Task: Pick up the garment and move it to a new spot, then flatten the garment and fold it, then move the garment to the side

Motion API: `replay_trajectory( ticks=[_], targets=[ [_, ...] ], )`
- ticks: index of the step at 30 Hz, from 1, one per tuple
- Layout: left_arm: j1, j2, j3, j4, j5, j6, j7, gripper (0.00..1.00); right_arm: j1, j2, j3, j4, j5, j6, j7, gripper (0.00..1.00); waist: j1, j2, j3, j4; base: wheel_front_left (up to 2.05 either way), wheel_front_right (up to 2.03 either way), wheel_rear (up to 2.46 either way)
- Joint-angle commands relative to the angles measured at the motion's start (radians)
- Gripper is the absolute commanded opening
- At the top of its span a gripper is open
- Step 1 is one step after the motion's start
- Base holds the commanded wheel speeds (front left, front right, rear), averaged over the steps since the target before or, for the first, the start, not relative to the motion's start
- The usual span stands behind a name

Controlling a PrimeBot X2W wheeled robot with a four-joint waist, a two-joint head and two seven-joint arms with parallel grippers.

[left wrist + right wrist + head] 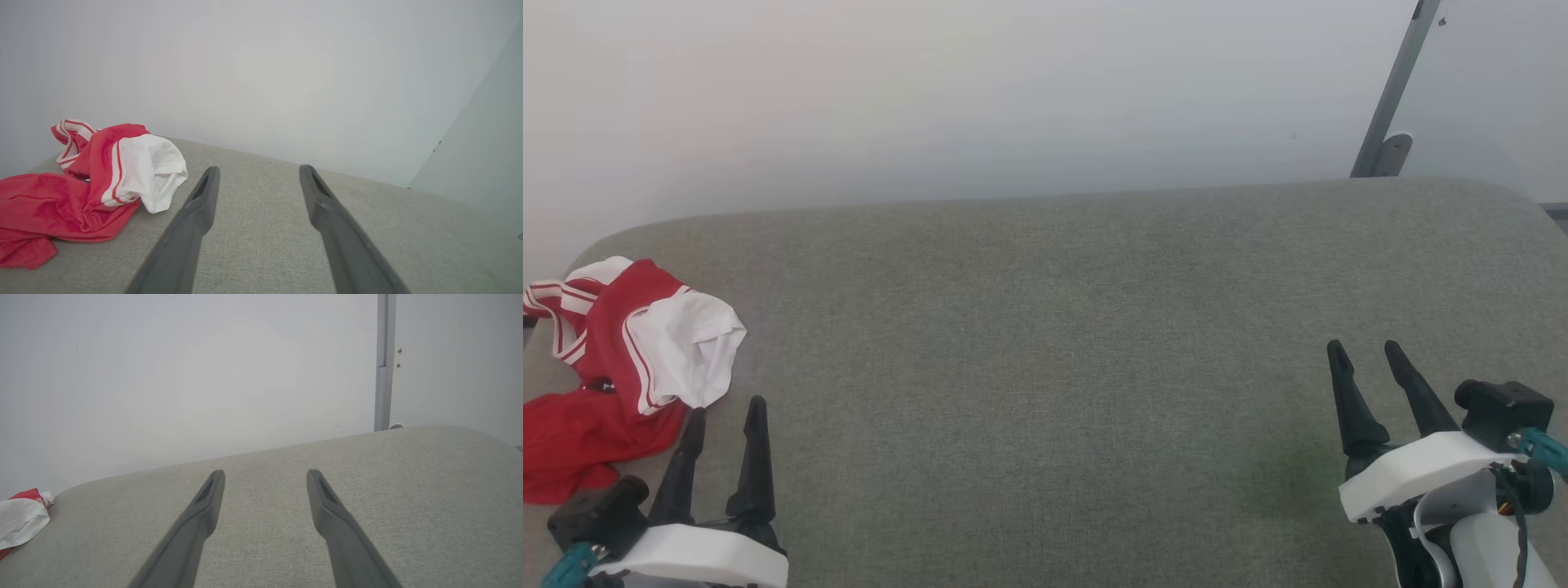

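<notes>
The garment, a red shirt with white sleeves and striped trim, lies crumpled at the far left edge of the grey cushioned surface. My left gripper stands open at the lower left, its fingertips just below and right of the white sleeve, apart from it. In the left wrist view the garment sits left of the open gripper. My right gripper is open at the lower right, far from the cloth. In the right wrist view the right gripper is open, with the garment at the left edge.
A pale wall rises behind the surface. A grey metal post leans at the back right. The surface's rounded far edge runs across the head view, with its left corner by the shirt.
</notes>
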Motion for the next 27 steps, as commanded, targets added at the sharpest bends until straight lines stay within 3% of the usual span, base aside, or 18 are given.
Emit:
replay_trajectory(
  ticks=[1,18,27],
  targets=[
    [0.009,0.009,-0.002,-0.008,0.026,-0.002,-0.010,1.00,-0.014,-0.007,0.003,-0.006,-0.022,0.003,-0.012,1.00,0.0000,0.0000,0.000,-0.002,0.00,0.00,0.00],
    [0.026,0.029,-0.020,-0.016,0.112,-0.004,-0.042,1.00,-0.016,-0.008,0.003,-0.003,-0.139,0.002,-0.040,1.00,0.0000,0.0000,-0.007,-0.014,0.00,0.00,0.00],
    [0.025,0.028,-0.023,-0.012,0.108,-0.004,-0.041,1.00,-0.009,-0.008,-0.001,-0.007,-0.140,0.002,-0.039,1.00,0.0000,0.0000,-0.007,-0.010,0.00,0.00,0.00]
  ],
)
